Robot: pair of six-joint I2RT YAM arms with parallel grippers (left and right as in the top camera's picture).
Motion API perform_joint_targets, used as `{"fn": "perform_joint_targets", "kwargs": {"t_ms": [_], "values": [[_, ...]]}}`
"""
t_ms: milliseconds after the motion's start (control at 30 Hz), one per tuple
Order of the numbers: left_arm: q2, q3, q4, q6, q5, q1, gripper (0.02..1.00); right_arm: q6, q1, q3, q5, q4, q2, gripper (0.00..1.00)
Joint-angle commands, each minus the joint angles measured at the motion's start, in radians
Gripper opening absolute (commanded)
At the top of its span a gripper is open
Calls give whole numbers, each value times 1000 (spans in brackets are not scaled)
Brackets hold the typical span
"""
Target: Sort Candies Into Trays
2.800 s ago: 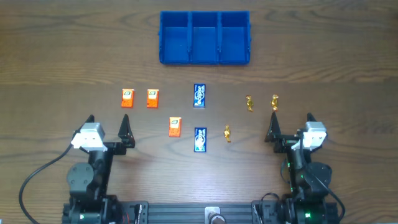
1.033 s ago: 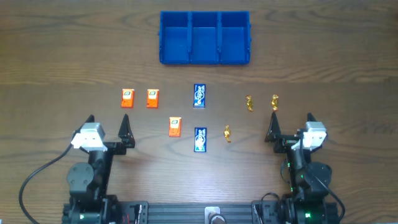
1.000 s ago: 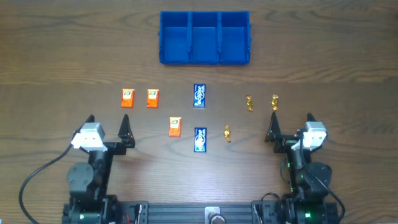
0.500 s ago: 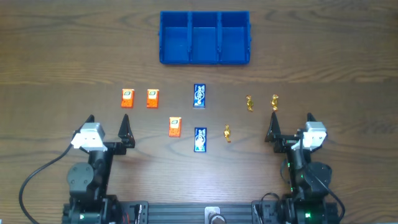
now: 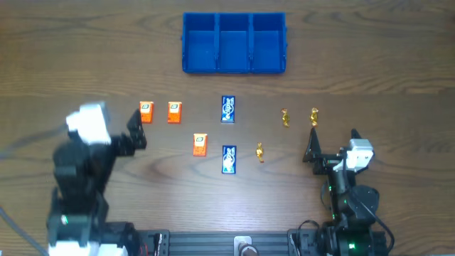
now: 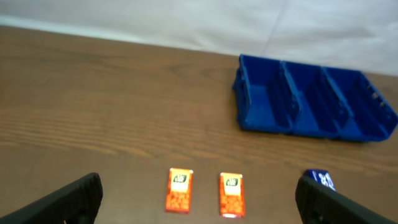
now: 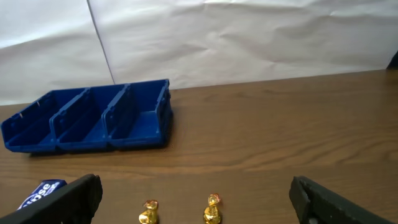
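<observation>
Three orange packets [image 5: 146, 112] [image 5: 174, 112] [image 5: 200, 144], two blue packets [image 5: 227, 109] [image 5: 228, 159] and three gold-wrapped candies [image 5: 285, 118] [image 5: 313, 116] [image 5: 260, 151] lie spread on the wooden table. A blue tray [image 5: 234, 69] with three empty compartments stands at the far middle. My left gripper [image 5: 117, 135] hangs open above the table, just left of the orange packets [image 6: 179, 190] [image 6: 232, 194]. My right gripper [image 5: 333, 146] is open near the gold candies [image 7: 149, 213] [image 7: 212, 208], holding nothing.
The wooden table stretches bare to the left and right of the tray [image 6: 267, 118] [image 7: 93, 121]. A white backdrop rises behind the table's far edge. One blue packet [image 7: 38, 193] shows in the right wrist view.
My left arm has risen and swung forward toward the two orange packets. The right arm and all candies have stayed put.
</observation>
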Motion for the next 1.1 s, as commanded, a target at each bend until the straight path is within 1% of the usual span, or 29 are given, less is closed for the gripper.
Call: {"fn": "perform_joint_targets", "kwargs": {"t_ms": [33, 233, 367, 433, 700, 833, 933, 1100], "values": [[340, 237, -113, 19, 16, -4, 998, 6, 5, -4, 5, -3, -7, 998], [706, 369, -133, 38, 23, -4, 998, 6, 5, -4, 5, -3, -7, 998], [877, 389, -97, 91, 82, -4, 998, 6, 5, -4, 5, -3, -7, 998], [933, 389, -86, 105, 96, -4, 998, 6, 5, -4, 5, -3, -7, 998], [1078, 389, -51, 149, 93, -4, 998, 6, 5, -4, 5, -3, -7, 998], [1101, 389, -42, 166, 90, -4, 996, 6, 5, -4, 5, -3, -7, 998], [1108, 389, -51, 172, 65, -3, 998, 6, 5, -4, 5, -3, -7, 998], [1126, 389, -70, 190, 52, 8, 998, 6, 5, -4, 5, -3, -7, 998]]}}
